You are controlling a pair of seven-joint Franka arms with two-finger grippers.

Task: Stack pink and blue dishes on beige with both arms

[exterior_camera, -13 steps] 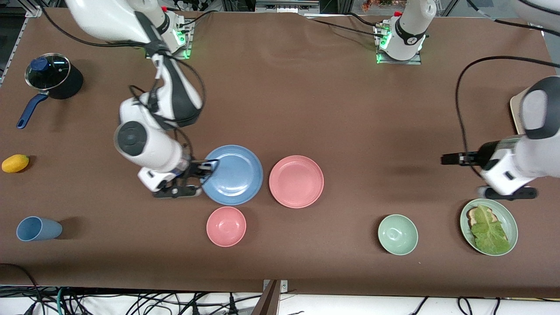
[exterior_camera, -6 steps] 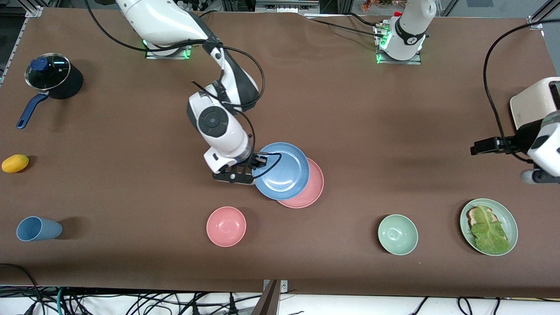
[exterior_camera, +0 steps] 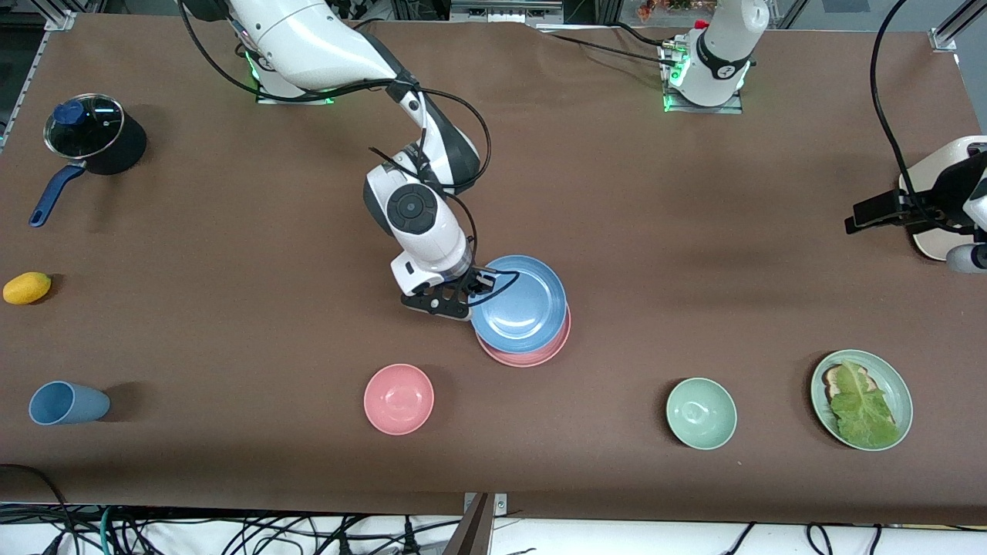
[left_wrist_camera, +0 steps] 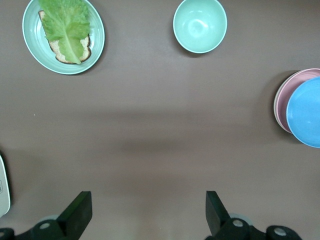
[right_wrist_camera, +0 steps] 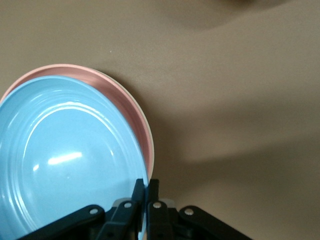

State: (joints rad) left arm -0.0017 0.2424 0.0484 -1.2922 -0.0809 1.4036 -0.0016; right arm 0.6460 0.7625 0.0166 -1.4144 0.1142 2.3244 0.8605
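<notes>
We see the blue plate (exterior_camera: 521, 302) now carried over the pink plate (exterior_camera: 532, 354).
Right gripper (exterior_camera: 476, 288) clamps its rim; left gripper (left_wrist_camera: 145, 212), fingers spread, waits over the table (exterior_camera: 663, 231); lettuce lies in the green plate (exterior_camera: 900, 393).

Bare tabletop (exterior_camera: 655, 231) around stacked plates (exterior_camera: 524, 308)

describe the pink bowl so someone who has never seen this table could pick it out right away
Start at the stacked plates mid-table, where the right pincer grips the blue plate over the pink plate. The pink bowl sits alone, nearer the front camera, toward the right arm's end. It is smaller and deeper than the plates; the green bowl differs in colour.
</notes>
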